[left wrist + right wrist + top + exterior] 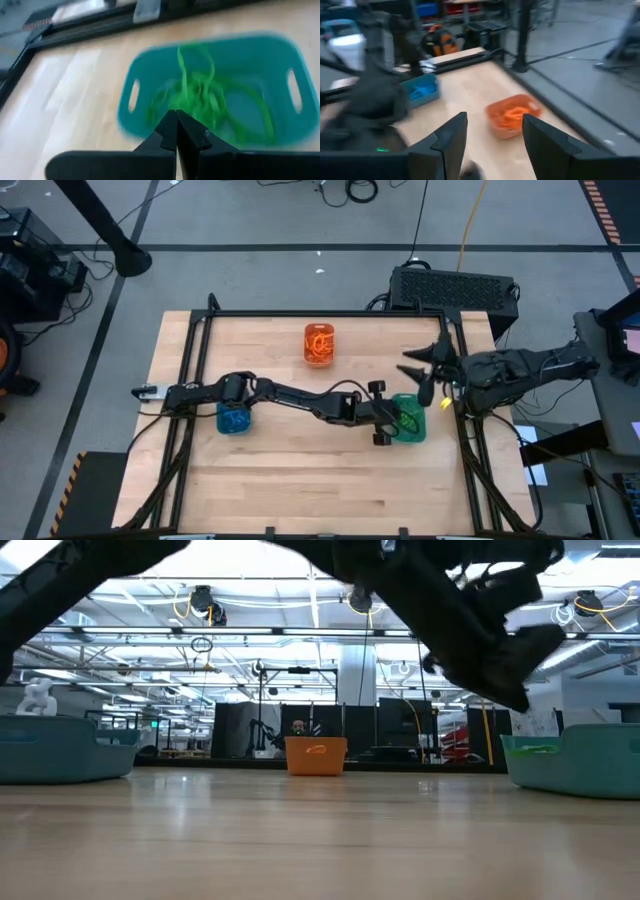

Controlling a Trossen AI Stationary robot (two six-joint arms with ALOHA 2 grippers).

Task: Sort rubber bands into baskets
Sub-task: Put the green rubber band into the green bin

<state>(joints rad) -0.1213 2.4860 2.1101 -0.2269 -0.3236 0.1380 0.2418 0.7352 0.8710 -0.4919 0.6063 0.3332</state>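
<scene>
Here, the left arm reached over the teal-green basket with the sort apparently near its end.

High view: the left gripper (385, 420) stood at the teal-green basket (409, 420); the right gripper (428, 360) was moving over the surface's (300, 480) right side, and the orange basket (319, 344) and blue basket (234, 419) each held matching bands. Low view: no loose band showed on the boards. Left wrist view: the jaws were pressed together, empty as far as could be seen, above the green rubber bands (210, 95). Right wrist view: the jaws stood half open, holding nothing. The next move probably called for withdrawing the left arm and checking for strays.
</scene>
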